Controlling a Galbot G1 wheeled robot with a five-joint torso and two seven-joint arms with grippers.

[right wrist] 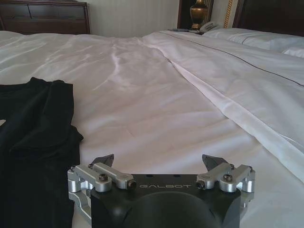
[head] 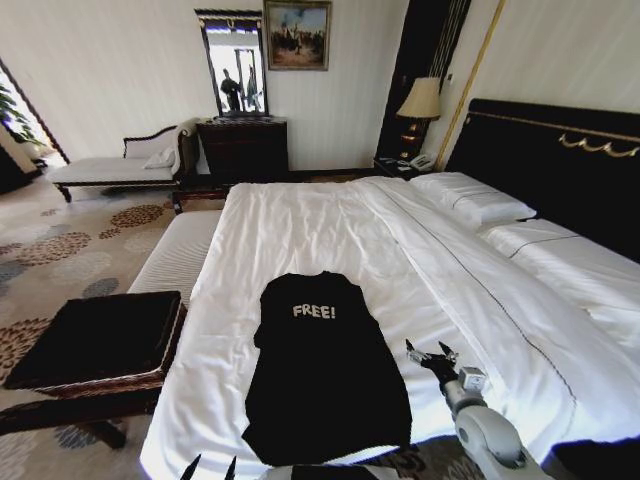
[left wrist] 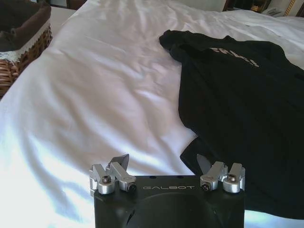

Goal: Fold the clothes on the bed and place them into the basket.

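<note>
Black T-shirt [head: 325, 375] lies flat on the bed [head: 300, 230], near the foot end, "FREE!" lettering up, both sleeves already tucked in so it's a long narrow shape. Right gripper [head: 431, 352] hovers just beside the shirt's right edge, low over the duvet, jaws apart w/ nothing between them. Left gripper [head: 211, 466] sits at the foot of the bed by the shirt's lower left corner, jaws also apart, empty; from its wrist cam the shirt hem is just ahead of one fingertip [left wrist: 203, 160]. Basket [head: 95, 340] is on a bench left of the bed, well apart from the shirt.
</note>
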